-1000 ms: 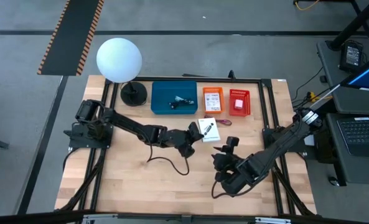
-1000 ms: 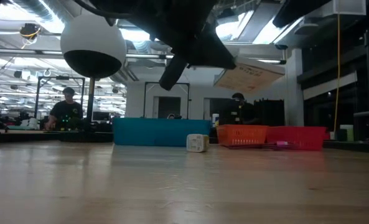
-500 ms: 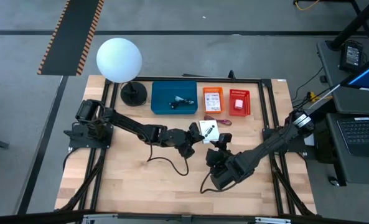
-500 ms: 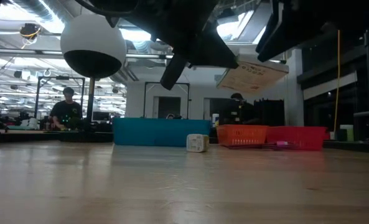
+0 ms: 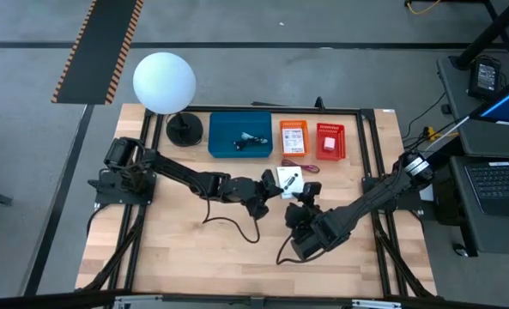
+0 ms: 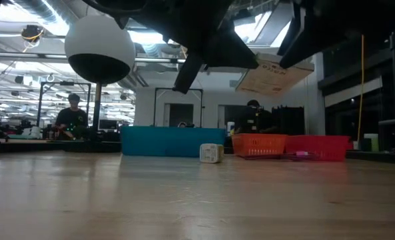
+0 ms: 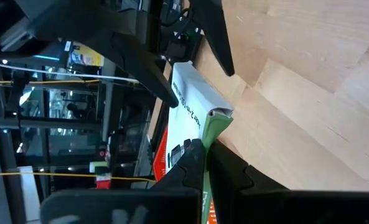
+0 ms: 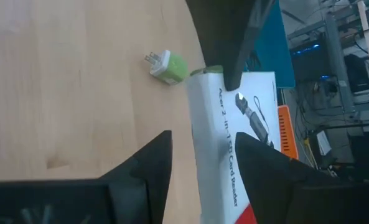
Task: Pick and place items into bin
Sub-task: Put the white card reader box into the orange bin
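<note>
White printed card box (image 5: 288, 178) is held above the counter's middle, pinched in the shut left tool (image 5: 274, 183). The right tool (image 8: 203, 163), fingers spread, straddles its other end. A handover is judged underway; next, closing squarely.

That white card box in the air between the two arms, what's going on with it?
The left hand is shut on one end of the white printed card box, holding it above the wooden table at mid-table. The right hand has come in with its fingers open around the box's other end, not yet clamped; it looks like a handover. A small green-and-white plug lies on the table below. The blue bin, orange basket and red basket stand along the far edge.
</note>
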You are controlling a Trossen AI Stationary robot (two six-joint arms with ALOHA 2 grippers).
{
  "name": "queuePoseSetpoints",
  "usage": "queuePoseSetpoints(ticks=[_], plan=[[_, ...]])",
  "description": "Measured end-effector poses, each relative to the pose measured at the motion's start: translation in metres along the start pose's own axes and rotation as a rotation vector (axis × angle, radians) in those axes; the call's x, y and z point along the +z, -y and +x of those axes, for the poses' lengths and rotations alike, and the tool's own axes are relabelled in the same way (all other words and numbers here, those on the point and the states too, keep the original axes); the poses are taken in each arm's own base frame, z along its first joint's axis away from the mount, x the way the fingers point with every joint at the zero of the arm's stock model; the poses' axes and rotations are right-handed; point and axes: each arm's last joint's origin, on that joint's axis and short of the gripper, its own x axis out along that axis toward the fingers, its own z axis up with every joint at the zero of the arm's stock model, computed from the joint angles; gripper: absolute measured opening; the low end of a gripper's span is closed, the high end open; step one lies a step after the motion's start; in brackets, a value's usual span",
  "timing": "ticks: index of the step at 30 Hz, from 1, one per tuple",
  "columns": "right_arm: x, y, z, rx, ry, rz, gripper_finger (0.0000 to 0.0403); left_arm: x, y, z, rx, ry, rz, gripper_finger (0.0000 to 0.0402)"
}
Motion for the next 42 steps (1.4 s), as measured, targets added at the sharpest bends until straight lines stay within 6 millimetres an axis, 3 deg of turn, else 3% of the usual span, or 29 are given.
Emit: queuePoseSetpoints(ticks=[7, 28, 32, 42], plan=[[-0.0036, 0.0028, 0.0, -0.02, -0.026, 0.011, 0.0169, 0.0083, -0.0028, -0.0053, 0.022, 0.04, 0.016, 0.0003], [0.0003, 0.0014, 0.0004, -0.015, 0.006, 0.054, 0.0164, 0.0053, -0.0073, -0.0088, 0.004, 0.043, -0.058, 0.0003], [0.0003, 0.0015, 0.0005, -0.016, 0.006, 0.053, 0.0133, 0.0052, -0.0072, -0.0088, 0.004, 0.041, -0.056, 0.0003], [-0.0002, 0.002, 0.0004, -0.025, 0.006, 0.045, 0.0012, 0.0075, -0.0064, -0.0098, 0.008, 0.036, -0.054, 0.0003]])
